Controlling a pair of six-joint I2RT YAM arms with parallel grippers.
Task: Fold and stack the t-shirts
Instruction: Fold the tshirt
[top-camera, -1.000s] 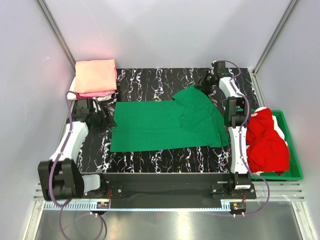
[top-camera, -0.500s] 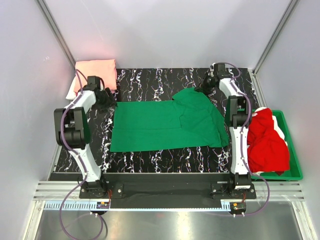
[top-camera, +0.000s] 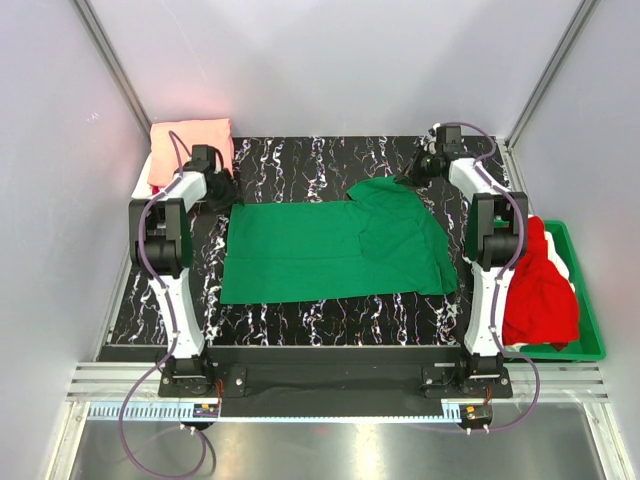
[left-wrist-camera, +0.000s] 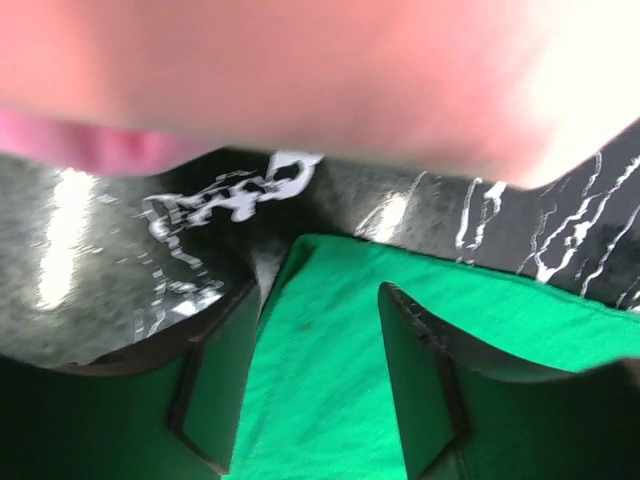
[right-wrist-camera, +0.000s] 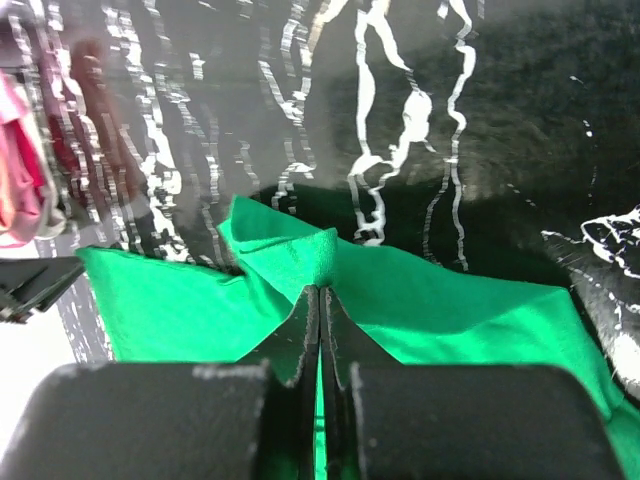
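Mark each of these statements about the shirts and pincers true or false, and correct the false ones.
1. The right pincer is shut on a pinch of the green t-shirt. True.
2. The left pincer is clamped shut on cloth. False: its jaws stand open, one finger on either side of a corner of the green t-shirt.
3. The red shirt lies in the green bin. True.
4. The green t-shirt lies on top of the salmon-peach shirt. False: it is spread on the table, and the salmon-peach shirt sits folded at the far left corner, apart from it.
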